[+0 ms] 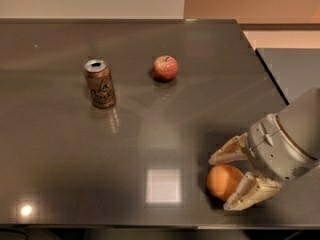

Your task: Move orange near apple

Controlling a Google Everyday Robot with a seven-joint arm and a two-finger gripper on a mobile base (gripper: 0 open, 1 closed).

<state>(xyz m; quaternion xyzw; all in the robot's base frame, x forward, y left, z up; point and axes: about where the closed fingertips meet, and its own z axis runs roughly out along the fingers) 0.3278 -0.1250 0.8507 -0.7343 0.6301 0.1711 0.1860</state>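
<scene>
The orange [222,181] lies on the dark table [150,134] near its front right edge. My gripper [220,183] reaches in from the right and is down around the orange. One finger [229,154] is just behind the orange and the other [247,194] is against its front right side. The jaws are open and stand close to the fruit. The red apple [165,67], with its short stem, stands far off at the back middle of the table, well to the left of and beyond the gripper.
A brown drink can [100,83] stands upright at the back left, to the left of the apple. The table's right edge [272,84] runs close past the gripper, and its front edge [150,226] is just below the orange.
</scene>
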